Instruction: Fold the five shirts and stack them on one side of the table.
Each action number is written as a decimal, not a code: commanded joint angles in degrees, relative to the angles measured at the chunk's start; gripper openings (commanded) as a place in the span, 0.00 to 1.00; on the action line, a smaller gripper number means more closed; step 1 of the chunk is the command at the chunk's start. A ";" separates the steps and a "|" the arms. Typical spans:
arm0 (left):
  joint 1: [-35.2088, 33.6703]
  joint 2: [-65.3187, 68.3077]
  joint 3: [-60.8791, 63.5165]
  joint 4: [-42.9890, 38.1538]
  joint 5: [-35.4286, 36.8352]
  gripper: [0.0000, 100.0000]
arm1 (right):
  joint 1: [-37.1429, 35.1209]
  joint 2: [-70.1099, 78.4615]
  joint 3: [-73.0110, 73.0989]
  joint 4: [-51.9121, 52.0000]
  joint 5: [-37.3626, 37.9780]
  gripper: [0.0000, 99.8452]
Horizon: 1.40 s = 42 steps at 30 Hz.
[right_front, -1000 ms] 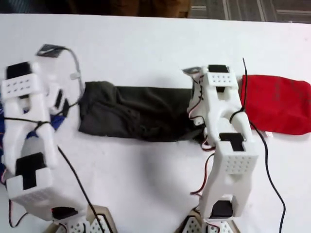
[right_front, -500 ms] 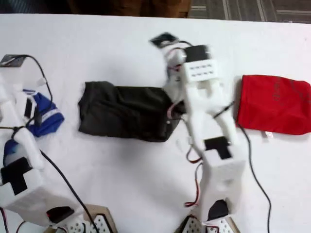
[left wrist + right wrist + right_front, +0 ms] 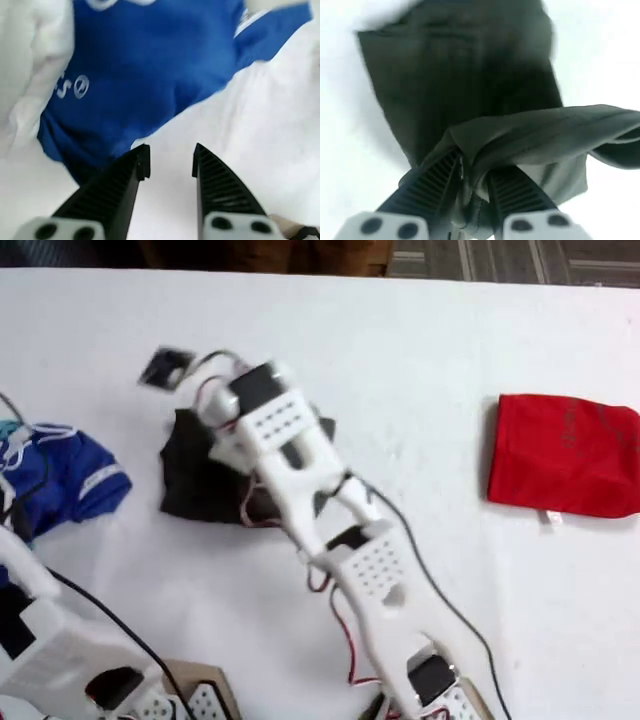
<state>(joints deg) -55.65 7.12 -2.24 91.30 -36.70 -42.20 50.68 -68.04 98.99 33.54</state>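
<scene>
1. Blue shirt [image 3: 80, 475], left of the dark shirt [image 3: 190, 485]: crumpled, not yet folded. Left gripper [image 3: 170, 152] hovers at its edge, jaws parted, empty.
2. Dark shirt: right gripper [image 3: 472, 170] is pinched on its hem, above the shirt's left half. Judged step: half-fold. Next: lay the hem flush on the left edge, then release.
3. Red shirt [image 3: 565, 455], well right of the dark shirt: folded flat.

1. Dark shirt [image 3: 470, 75]: blackish green all over, plain.
2. Blue shirt [image 3: 150, 65] here: bright blue, white letters, white trim.
3. Red shirt [image 3: 565, 455]: solid red.
4. Table [image 3: 400, 330]: white.
5. My right pincer [image 3: 475, 167]: black, ribbed inside; left pincer [image 3: 170, 160], same.
</scene>
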 commanded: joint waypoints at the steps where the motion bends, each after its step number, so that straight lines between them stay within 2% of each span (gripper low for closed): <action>1: -2.55 -2.90 -1.27 0.53 -1.14 0.17 | -3.56 1.01 -4.48 -0.04 1.85 0.02; 6: -3.78 -2.81 -1.27 0.53 -1.14 0.17 | -6.64 3.47 -5.80 -0.57 5.10 0.02; 18: -3.78 -2.90 0.92 0.26 -1.14 0.17 | -6.99 7.25 -5.80 -7.78 5.36 0.02; 26: -3.87 -3.25 3.12 0.00 -1.14 0.17 | -7.25 5.23 -5.80 -4.79 5.45 0.25; 33: -3.52 -3.25 3.12 0.00 -1.14 0.17 | -6.55 -4.70 -5.89 -1.10 5.36 0.26; 37: -3.34 -3.25 3.12 0.44 -1.14 0.17 | -2.77 -11.82 -5.71 2.15 4.92 0.26; 42: 0.97 -3.25 3.12 0.53 -0.70 0.17 | 7.43 -17.71 -4.92 2.42 1.41 0.26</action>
<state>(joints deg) -58.29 7.12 1.01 91.47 -37.58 -40.44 38.73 -71.47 100.04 37.05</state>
